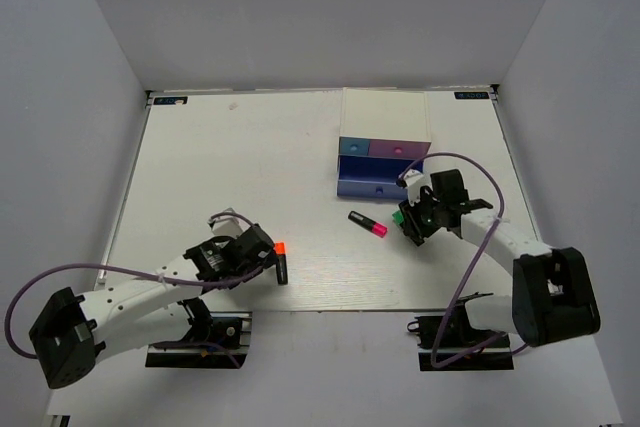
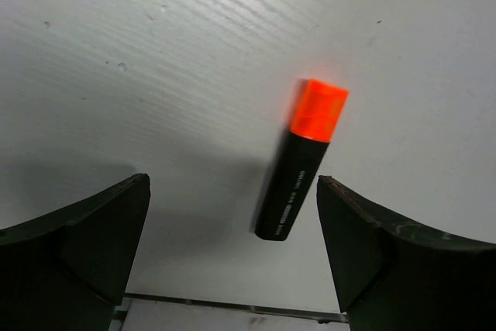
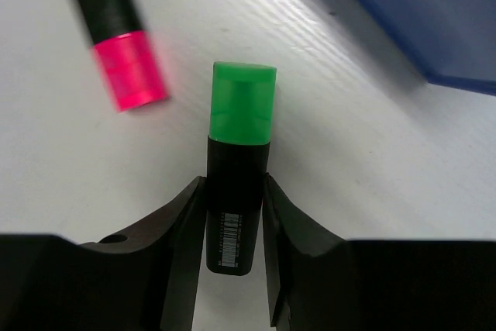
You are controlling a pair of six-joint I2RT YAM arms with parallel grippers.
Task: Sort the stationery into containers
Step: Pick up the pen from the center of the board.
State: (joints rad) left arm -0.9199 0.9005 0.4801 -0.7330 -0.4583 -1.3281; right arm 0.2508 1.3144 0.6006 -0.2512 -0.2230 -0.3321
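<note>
The orange-capped marker (image 1: 282, 260) lies on the table near the front; in the left wrist view it (image 2: 301, 162) lies between my wide-open fingers, untouched. My left gripper (image 1: 262, 253) is open just left of it. My right gripper (image 1: 410, 219) is shut on the black body of the green-capped marker (image 3: 239, 168), cap pointing away. The pink-capped marker (image 1: 368, 224) lies to its left and also shows in the right wrist view (image 3: 118, 40). The cabinet (image 1: 385, 127) stands at the back with its blue drawer (image 1: 374, 177) pulled out, beside the shut pink drawer (image 1: 399, 149). The pink stubby item and the grey round piece are out of view.
The table's front edge (image 1: 330, 309) runs just in front of the orange-capped marker. White walls close in the left, back and right. The blue drawer's corner (image 3: 434, 13) sits ahead of the right gripper.
</note>
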